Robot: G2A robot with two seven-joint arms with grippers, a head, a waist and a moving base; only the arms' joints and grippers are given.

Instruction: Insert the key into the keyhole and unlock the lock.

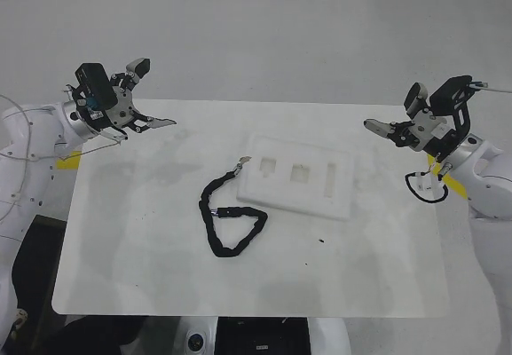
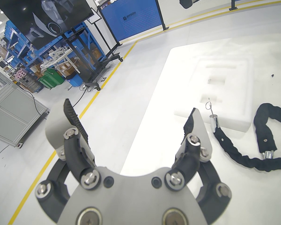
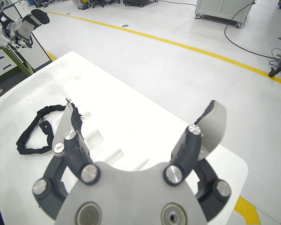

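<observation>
My left claw (image 2: 131, 108) and right claw (image 3: 142, 108) hang spread, empty, with the chain lock (image 1: 229, 222) between them, so either could reach it.

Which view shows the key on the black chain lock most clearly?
The left wrist view: the key stands out from the silver cylinder against the white foam tray. The top view shows the key as a tiny sliver; in the right wrist view a claw finger partly hides it.
</observation>
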